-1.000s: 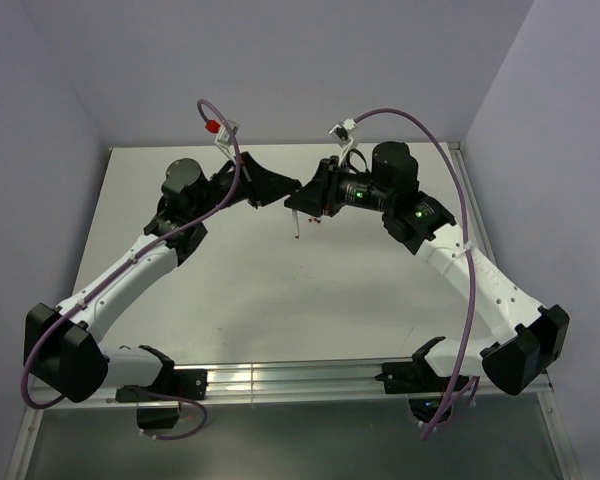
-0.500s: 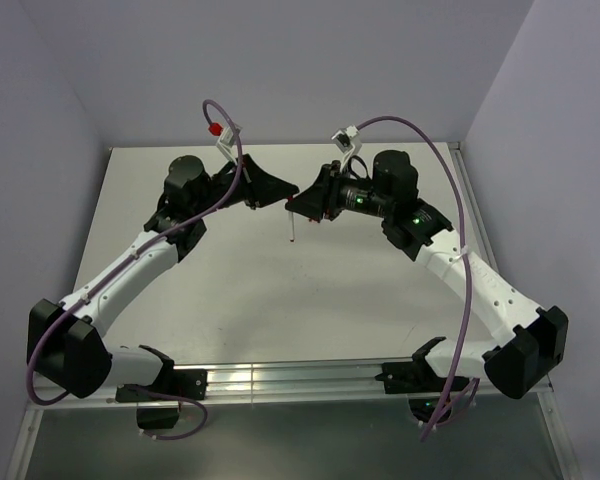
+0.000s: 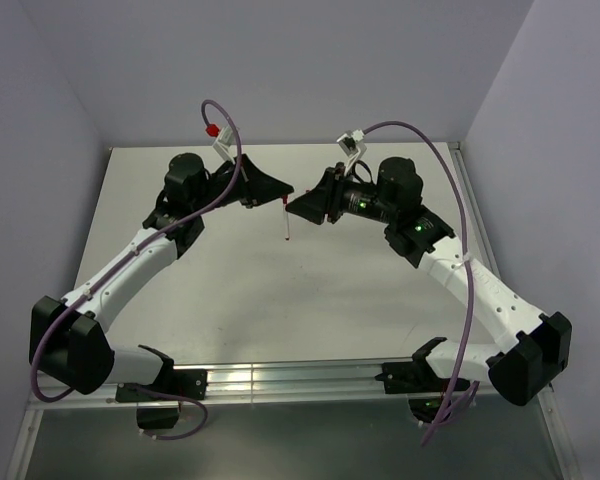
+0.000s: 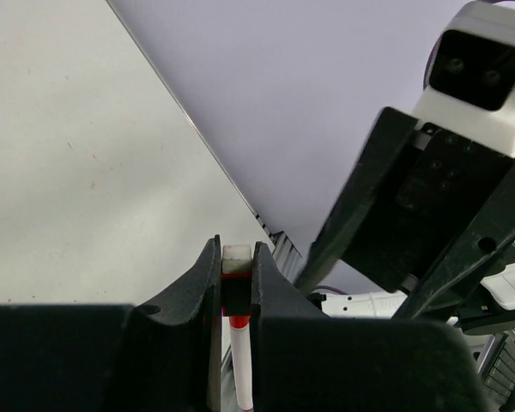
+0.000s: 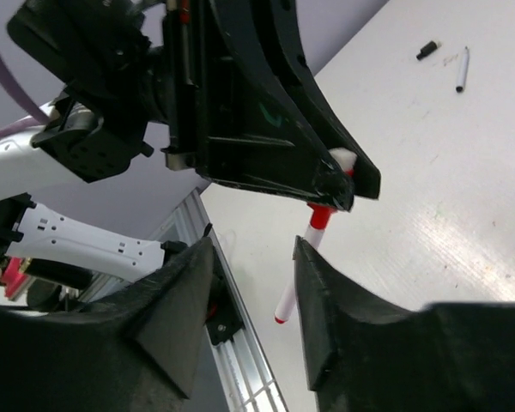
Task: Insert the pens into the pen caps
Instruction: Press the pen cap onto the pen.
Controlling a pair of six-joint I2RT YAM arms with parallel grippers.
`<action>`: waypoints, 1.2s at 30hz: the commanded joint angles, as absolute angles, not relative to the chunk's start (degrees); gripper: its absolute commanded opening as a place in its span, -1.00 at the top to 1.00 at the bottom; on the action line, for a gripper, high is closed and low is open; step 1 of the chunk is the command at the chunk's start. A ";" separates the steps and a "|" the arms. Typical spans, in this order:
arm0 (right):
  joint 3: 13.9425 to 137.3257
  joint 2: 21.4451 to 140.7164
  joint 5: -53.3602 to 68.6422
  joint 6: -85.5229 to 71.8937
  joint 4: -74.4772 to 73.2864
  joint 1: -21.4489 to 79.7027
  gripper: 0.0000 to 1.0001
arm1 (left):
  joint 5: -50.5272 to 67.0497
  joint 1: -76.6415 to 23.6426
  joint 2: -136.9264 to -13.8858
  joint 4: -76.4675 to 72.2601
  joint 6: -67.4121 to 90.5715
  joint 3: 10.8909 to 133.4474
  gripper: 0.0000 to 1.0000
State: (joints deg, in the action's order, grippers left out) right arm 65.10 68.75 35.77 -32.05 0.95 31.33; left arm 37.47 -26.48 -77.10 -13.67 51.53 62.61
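One pen [image 3: 286, 222] hangs nearly upright over the far middle of the tabletop [image 3: 280, 300]. The left gripper [image 4: 237, 257] is clenched on its upper end, pinching a white end piece and the red band just under it. The white barrel points down and its small red tip hangs free in the air. I cannot tell whether that red band is a seated cap.

Just to the right, the right gripper [image 5: 253, 245] stands released, jaws apart with nothing between them. The pen shows beyond the gap, untouched.

The left pinch is narrow and high on a thin barrel, so a sideways brush would probably swing the pen. The right arm would do best to draw straight away from it, and the left to keep level.

A black cap [image 5: 425, 50] and a second pen [image 5: 461, 80] lie close together on the tabletop, well apart from both grippers. That cap looks best gripped across its side, leaving its mouth clear.
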 commanded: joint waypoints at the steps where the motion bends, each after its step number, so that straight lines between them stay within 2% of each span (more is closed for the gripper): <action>1: 63.90 67.50 34.80 -32.61 3.78 31.03 -0.09 | 36.74 -26.02 -76.38 -14.50 49.31 65.48 0.99; 2: 63.37 67.67 35.07 -33.04 3.95 31.03 -0.15 | 36.56 -25.93 -76.38 -15.02 49.13 65.39 0.99; 9: 59.15 67.85 36.29 -36.12 7.82 31.03 -0.15 | 37.26 -24.61 -75.85 -22.47 50.80 64.43 0.99; 16: 57.04 69.17 37.18 -38.84 11.95 31.20 -0.09 | 37.97 -24.35 -77.52 -28.56 54.40 63.98 0.99; 36: 57.22 72.60 37.70 -41.92 16.17 32.70 0.09 | 39.11 -24.43 -78.84 -33.39 57.22 62.58 0.99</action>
State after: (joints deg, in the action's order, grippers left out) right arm 57.04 71.90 36.95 -41.28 12.43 32.34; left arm 37.76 -24.56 -78.70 -29.41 56.53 62.89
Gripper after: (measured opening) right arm 0.457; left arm 0.141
